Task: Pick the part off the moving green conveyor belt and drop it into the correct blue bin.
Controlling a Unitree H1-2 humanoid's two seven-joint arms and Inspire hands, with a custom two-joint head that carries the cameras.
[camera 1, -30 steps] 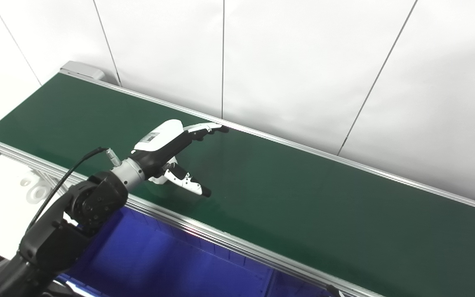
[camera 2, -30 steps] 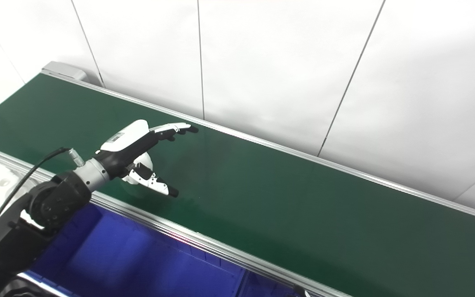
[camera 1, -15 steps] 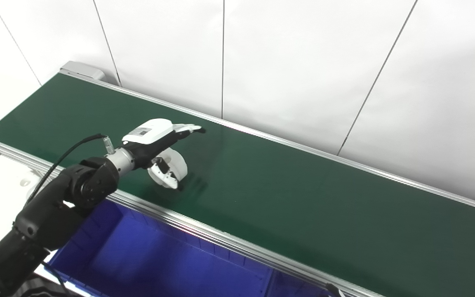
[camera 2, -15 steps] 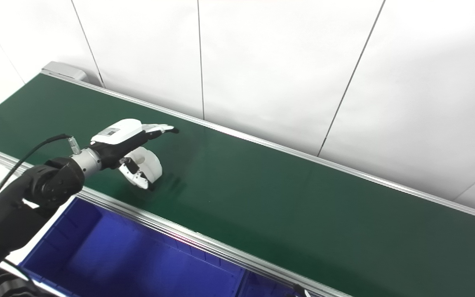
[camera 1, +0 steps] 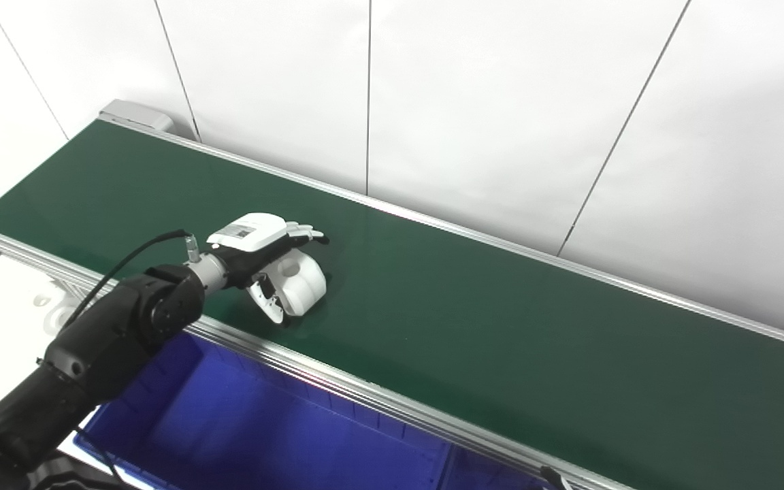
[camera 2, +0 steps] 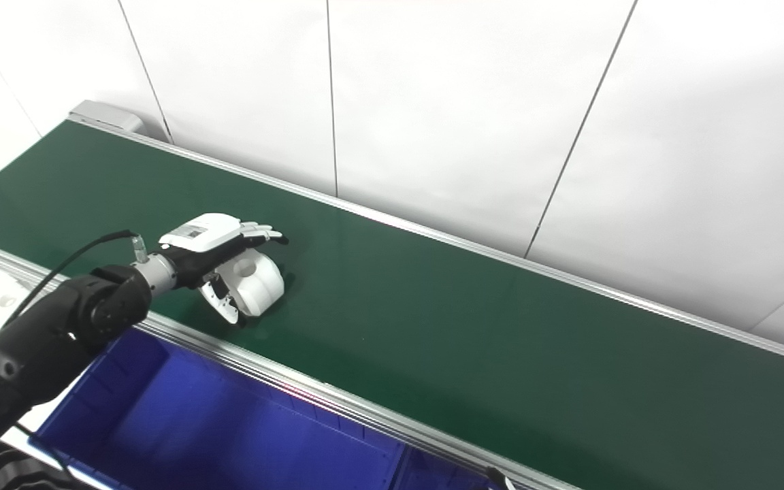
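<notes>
White plastic part (camera 1: 297, 286) near the belt's (camera 1: 474, 320) left front edge, the left hand (camera 1: 266, 255) curled around it; a loose hold could drop it short of the blue bin (camera 1: 242, 429).

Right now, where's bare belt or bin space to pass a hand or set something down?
Bare belt runs right of the white part, between both rails. The belt's far-left end is bare too. The blue bin below the near rail looks bare. It is crowded only where the left hand covers the part.
</notes>
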